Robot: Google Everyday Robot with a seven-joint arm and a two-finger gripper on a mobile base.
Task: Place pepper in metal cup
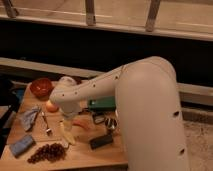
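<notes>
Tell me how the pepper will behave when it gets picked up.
The pepper looks slim and curved, so it is probably light and may pivot in a pinch. Lying flat on the table, it could skid when nudged. The gripper hangs open right beside it.

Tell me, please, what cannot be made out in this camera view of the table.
- Camera view: the arm hides the table's right side.
- The metal cup sits partly behind the arm; its inside is unseen.
- The gripper hangs open by the pepper; whether they touch cannot be told.
- The bottom edge cuts off the table's front.
</notes>
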